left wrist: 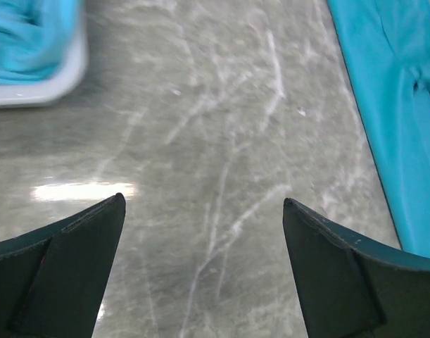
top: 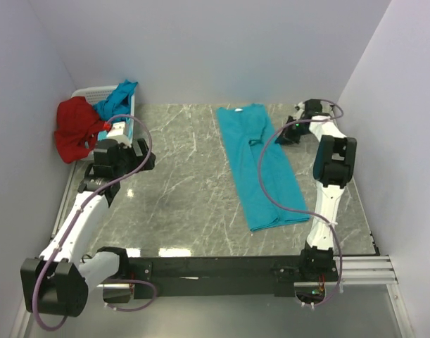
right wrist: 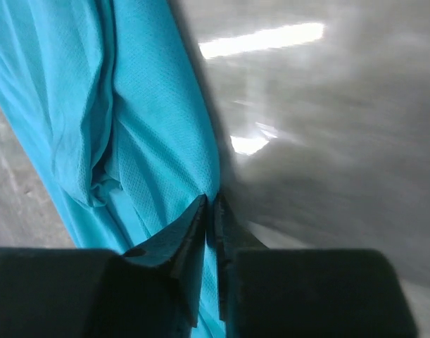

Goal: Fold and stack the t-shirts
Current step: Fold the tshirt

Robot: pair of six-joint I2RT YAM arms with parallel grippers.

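Turquoise t-shirt (top: pixel 260 169), folded lengthwise into a long strip, lies on the grey marble-patterned table (top: pixel 186 183) right of centre, its collar end towards the far wall. The right gripper (right wrist: pixel 209 201) rests at this shirt's right edge near the far end. Its jaws are drawn almost together with only a thin slit between them, and whether any cloth is caught there cannot be told. The left gripper (left wrist: pixel 204 204) hangs over bare table near the white basket (top: pixel 88 91) with its jaws spread wide and nothing between them. At the far left corner, a red t-shirt (top: pixel 75 130) drapes over the basket's left rim, and a second turquoise t-shirt (top: pixel 116 98) is heaped inside it.
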